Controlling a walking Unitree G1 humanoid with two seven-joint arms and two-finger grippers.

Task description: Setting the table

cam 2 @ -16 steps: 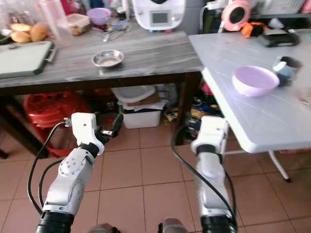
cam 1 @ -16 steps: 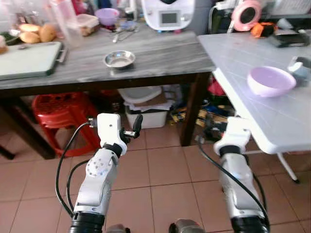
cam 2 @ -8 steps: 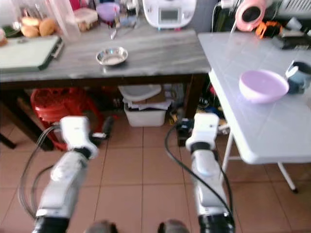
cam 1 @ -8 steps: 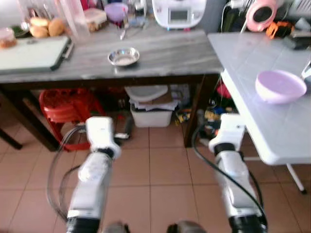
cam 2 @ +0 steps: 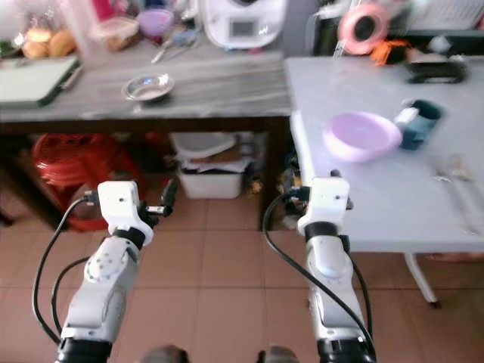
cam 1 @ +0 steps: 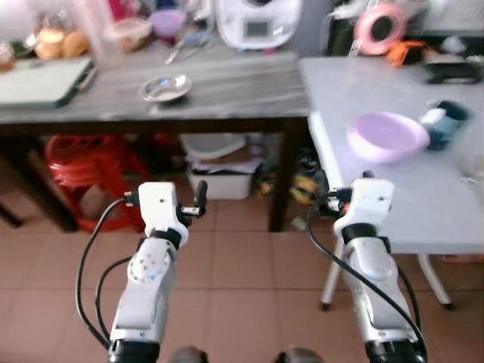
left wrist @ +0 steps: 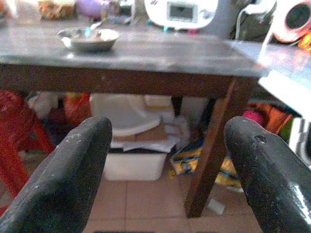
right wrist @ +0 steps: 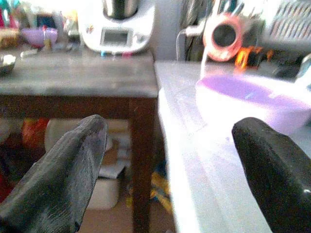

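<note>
The lilac bowl [cam 1: 387, 137] sits on the white desk [cam 1: 423, 204] at the robot's right, near the desk's front-left part, with a teal cup [cam 1: 445, 125] just beside it on the far right side. Nearest the camera, both arms are raised over the tiled floor [cam 1: 242, 265]. The left hand [left wrist: 165, 160] hangs in front of the dark wooden desk [cam 1: 219, 91], its two black fingers [left wrist: 68, 170] spread wide with nothing between them. The right hand [right wrist: 170, 165] is at the near edge of the white desk, well above its top, fingers [right wrist: 63, 165] likewise wide apart and empty, the lilac bowl ahead of it and apart from it. Under the wooden desk stand a red plastic stool [cam 1: 91, 162] and a white bin [cam 1: 219, 178]. On that desk lie a small steel dish [cam 1: 165, 88] and, further left, a pale cutting board [cam 1: 41, 79]. At the back are a white kitchen appliance [cam 1: 257, 21], a purple bowl [cam 1: 168, 23] and bread rolls [cam 1: 57, 43]. A pink round object [cam 1: 380, 26] stands at the far end of the white desk.
</note>
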